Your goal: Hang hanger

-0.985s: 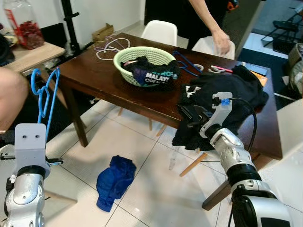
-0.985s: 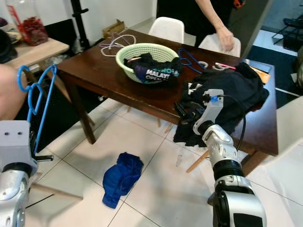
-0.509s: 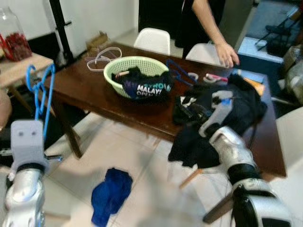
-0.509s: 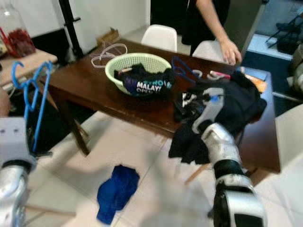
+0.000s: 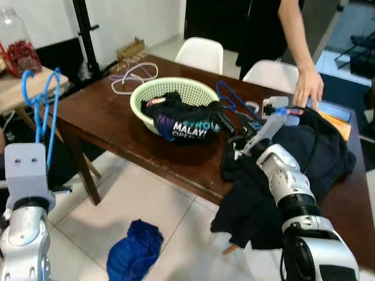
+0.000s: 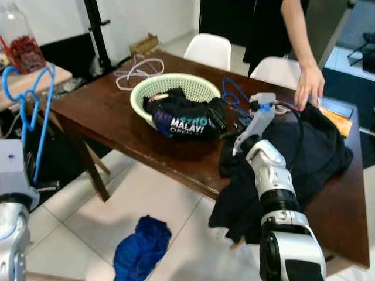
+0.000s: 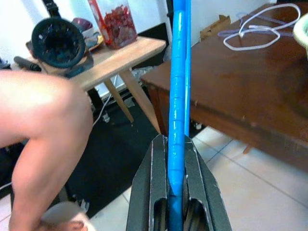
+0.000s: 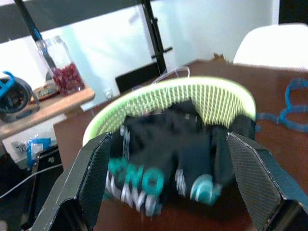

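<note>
beside table [image 5: 105, 117], hanger [image 7: 177, 96] in left tool [image 7: 175, 192]

right gripper [image 5: 229, 130] lifted off black garment [image 5: 304, 170] — now beside basket [image 5: 176, 93], fingers spread

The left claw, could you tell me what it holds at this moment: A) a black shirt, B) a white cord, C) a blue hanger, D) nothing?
C: the left claw is shut on the blue hanger, whose bar runs up between its black fingers beside the dark table.
</note>
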Tool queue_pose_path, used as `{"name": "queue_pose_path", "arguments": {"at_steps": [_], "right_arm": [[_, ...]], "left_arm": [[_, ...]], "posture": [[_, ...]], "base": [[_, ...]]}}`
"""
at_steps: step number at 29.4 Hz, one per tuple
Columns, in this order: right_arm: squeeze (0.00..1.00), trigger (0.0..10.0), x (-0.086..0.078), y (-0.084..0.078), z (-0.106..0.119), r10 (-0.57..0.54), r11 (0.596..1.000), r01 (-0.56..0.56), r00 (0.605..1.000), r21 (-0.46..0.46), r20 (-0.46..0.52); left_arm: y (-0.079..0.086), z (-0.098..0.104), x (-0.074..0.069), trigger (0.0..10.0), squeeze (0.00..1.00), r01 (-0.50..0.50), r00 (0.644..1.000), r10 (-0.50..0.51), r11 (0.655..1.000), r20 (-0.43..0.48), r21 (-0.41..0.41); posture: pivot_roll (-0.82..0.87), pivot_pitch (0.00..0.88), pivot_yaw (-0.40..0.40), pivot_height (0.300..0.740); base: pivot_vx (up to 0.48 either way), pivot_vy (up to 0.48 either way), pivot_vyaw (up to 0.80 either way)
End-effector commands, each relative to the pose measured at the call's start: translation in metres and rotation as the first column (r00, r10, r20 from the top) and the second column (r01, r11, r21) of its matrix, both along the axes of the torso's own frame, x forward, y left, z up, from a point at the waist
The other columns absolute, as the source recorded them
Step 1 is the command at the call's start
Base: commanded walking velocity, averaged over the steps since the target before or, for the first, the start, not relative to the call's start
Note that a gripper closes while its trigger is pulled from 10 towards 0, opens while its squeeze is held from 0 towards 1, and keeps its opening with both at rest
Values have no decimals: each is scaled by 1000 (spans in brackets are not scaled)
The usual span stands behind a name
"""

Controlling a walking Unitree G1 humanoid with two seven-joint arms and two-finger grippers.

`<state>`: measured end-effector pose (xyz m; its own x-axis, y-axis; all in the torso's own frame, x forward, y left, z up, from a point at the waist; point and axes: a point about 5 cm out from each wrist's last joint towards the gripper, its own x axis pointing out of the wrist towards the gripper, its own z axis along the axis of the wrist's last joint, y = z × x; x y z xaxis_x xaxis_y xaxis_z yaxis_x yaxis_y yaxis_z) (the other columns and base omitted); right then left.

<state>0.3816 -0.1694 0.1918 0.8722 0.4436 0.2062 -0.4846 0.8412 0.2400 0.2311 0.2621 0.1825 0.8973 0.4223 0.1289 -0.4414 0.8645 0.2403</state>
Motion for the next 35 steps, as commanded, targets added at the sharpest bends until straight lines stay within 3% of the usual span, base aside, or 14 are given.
{"name": "queue_pose_path", "arguments": {"at_steps": [1, 3, 10, 13, 14, 18, 24, 25, 28, 32, 33, 34, 35], "right_arm": [[0, 10000, 2, 8, 15, 27, 1000, -27, 999, 8, 41], [0, 10000, 2, 13, 20, 43, 999, -43, 997, 5, 57], [0, 10000, -6, 71, 37, 207, 970, -194, 975, -146, 82], [0, 10000, -6, 71, 37, 207, 970, -194, 975, -146, 82], [0, 10000, -8, 79, 37, 224, 962, -207, 971, -178, 81], [0, 10000, -12, 115, 30, 250, 918, -242, 968, -315, -14], [0, 10000, -14, 123, 28, 225, 903, -236, 972, -358, -74], [0, 10000, -21, 133, 26, 265, 852, -288, 958, -438, -114], [0, 10000, -25, 140, 25, 287, 823, -317, 948, -472, -137], [0, 10000, -27, 143, 25, 297, 821, -322, 946, -471, -129], [0, 10000, -28, 144, 33, 326, 864, -332, 942, -378, -82], [0, 10000, -28, 144, 33, 326, 864, -332, 942, -378, -82], [0, 10000, -31, 143, 46, 383, 897, -376, 924, -233, -14]], "left_arm": [[2, 5, -1, 10000, 0, 0, 1000, 0, 1000, 13, 11], [1, 5, -1, 10000, 0, 0, 1000, -1, 1000, 15, 11], [-2, -1, -4, 10000, 0, -5, 1000, 5, 1000, 1, -4], [-2, -1, -4, 10000, 0, -5, 1000, 5, 1000, 1, -4], [-4, -4, -4, 10000, 0, -1, 1000, 1, 1000, -8, -9], [-21, -21, -3, 10000, 0, 42, 997, -47, 996, -60, -77], [-35, -31, -1, 10000, 0, 98, 990, -110, 986, -87, -137], [-51, -41, -2, 10000, 0, 152, 977, -174, 974, -123, -167], [-60, -47, -3, 10000, 0, 175, 968, -200, 971, -153, -164], [-61, -45, -2, 10000, 0, 181, 969, -202, 973, -146, -142], [-59, -36, -1, 10000, 0, 197, 971, -210, 974, -113, -111], [-59, -36, -1, 10000, 0, 197, 971, -210, 974, -113, -111], [-58, -23, 2, 10000, 0, 245, 964, -251, 967, -84, -76]], "posture": [[180, 8, -109, 740], [180, 7, -110, 740], [179, 10, -113, 740], [179, 10, -113, 740], [179, 10, -113, 740], [178, 10, -115, 740], [182, 8, -118, 740], [180, 4, -121, 740], [180, 4, -121, 740], [181, 0, -125, 740], [186, 0, -126, 740], [186, 0, -126, 740], [189, 0, -125, 740]], "base": [[349, 0, 0], [349, 0, 0], [343, 0, 0], [334, 0, 0], [461, 0, 0], [380, 0, 0], [57, 0, 0], [0, 0, 0], [0, 0, 0], [0, 0, 0], [0, 0, 0], [0, 0, 0], [0, 0, 0]]}}
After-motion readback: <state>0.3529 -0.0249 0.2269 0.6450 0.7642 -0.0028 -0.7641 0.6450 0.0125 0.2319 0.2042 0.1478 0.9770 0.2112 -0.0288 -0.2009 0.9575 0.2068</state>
